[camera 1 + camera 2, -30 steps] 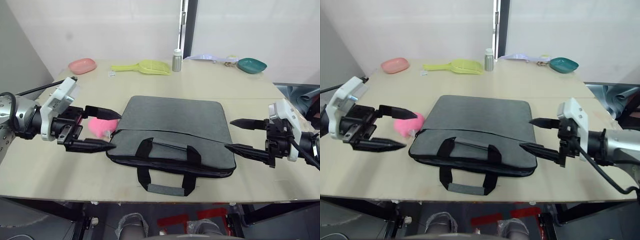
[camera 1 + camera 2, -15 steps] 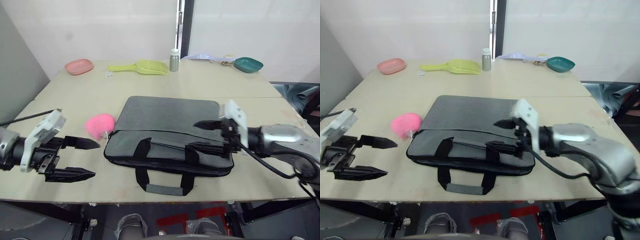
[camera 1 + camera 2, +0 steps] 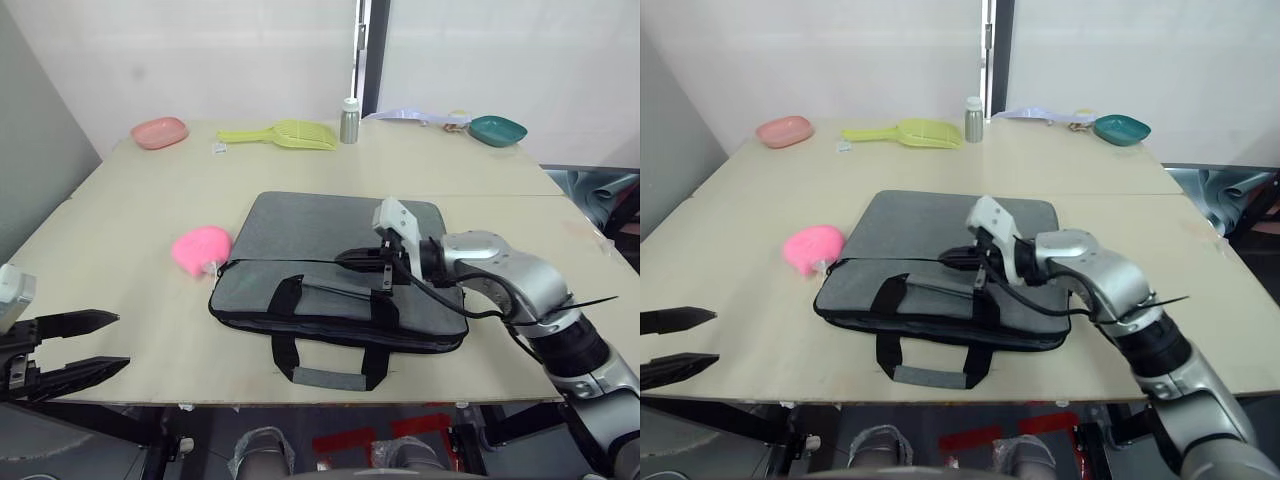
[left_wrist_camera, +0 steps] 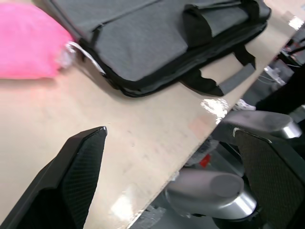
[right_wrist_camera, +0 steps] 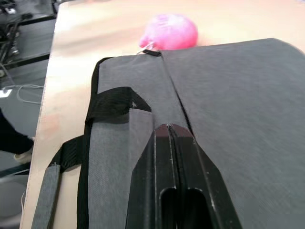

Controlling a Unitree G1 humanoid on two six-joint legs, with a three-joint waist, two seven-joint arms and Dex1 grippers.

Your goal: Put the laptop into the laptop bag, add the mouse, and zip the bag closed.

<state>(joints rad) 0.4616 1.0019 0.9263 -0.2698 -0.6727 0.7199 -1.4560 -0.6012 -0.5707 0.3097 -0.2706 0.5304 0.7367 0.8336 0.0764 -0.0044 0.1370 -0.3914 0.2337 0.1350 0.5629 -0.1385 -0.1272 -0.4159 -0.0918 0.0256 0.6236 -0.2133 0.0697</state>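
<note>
The grey laptop bag (image 3: 300,235) lies flat in the middle of the table (image 3: 130,200), its black handles (image 3: 325,345) toward the front edge. My right gripper (image 3: 342,258) is shut and is held just above the bag, its fingertips (image 5: 167,130) over the zipper seam (image 5: 170,90) near the middle. I cannot see anything pinched between them. My left gripper (image 3: 122,340) is open with nothing in it at the table's front left corner, well clear of the bag (image 4: 143,43). The laptop and the mouse are out of view.
A pink plush toy (image 3: 200,247) sits against the bag's left end. Along the back edge stand a pink dish (image 3: 158,131), a yellow scoop (image 3: 285,133), a silver bottle (image 3: 349,121) and a teal dish (image 3: 497,129). A grey wall rises at the far left.
My right gripper swung left from the bag's right end over its top and shut. The left arm pulled back from the bag's left end to the front left corner, still open.
</note>
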